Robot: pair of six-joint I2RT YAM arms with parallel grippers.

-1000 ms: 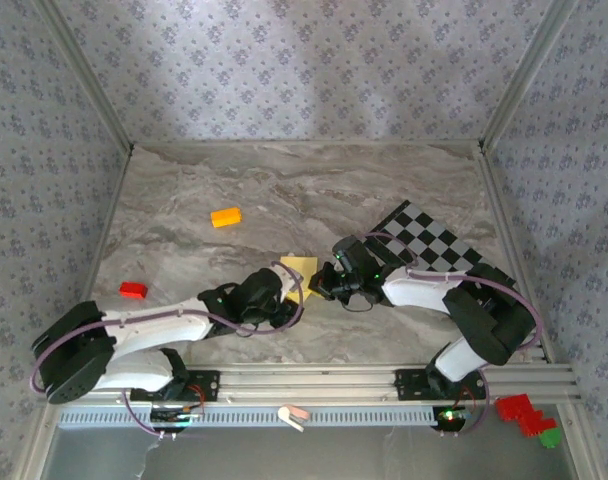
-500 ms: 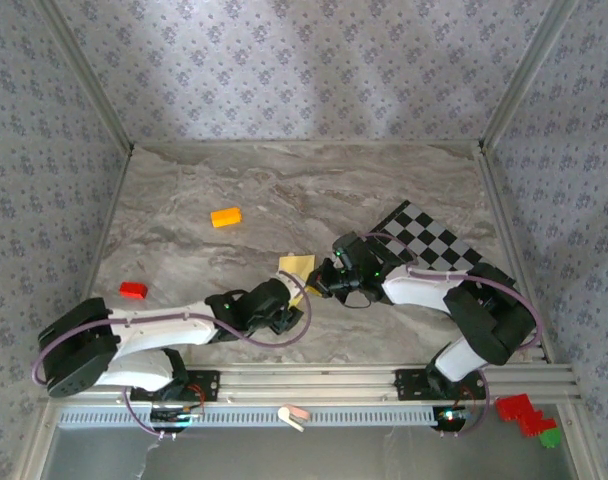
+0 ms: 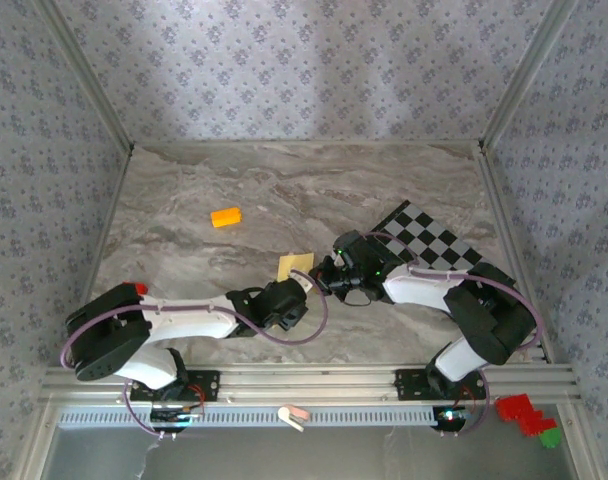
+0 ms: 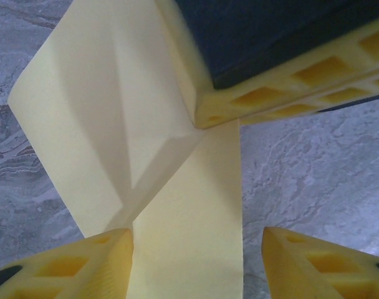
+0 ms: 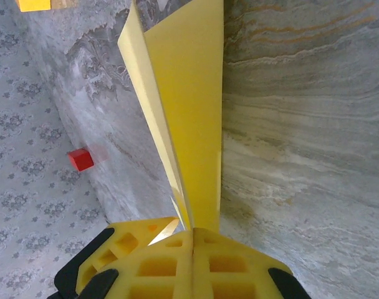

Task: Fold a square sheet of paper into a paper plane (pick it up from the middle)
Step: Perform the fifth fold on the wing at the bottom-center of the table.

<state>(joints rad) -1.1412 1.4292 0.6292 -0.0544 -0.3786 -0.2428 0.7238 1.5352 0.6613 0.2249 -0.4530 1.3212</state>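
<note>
Marble-look table (image 3: 284, 180) is carrying everything. Checkered board (image 3: 429, 238) is lying at the right edge. Both arms are meeting just near of the surface's middle. Right gripper (image 3: 327, 278) is pinching shut on the near-right edge of the square sheet of paper (image 3: 295, 265), which is already creased and standing half off the surface. Left gripper (image 4: 199, 246) is hanging half-wide, its jaws straddling a strip of the sheet without clamping it. Orange block (image 3: 225, 217) is sitting left of centre toward the far edge, and the red block (image 3: 134, 289) is peeking out by the left edge. My read is that the paper is going to be light, floppy and easily crumpled. Taking it on a folded double layer near a crease is looking safest.
</note>
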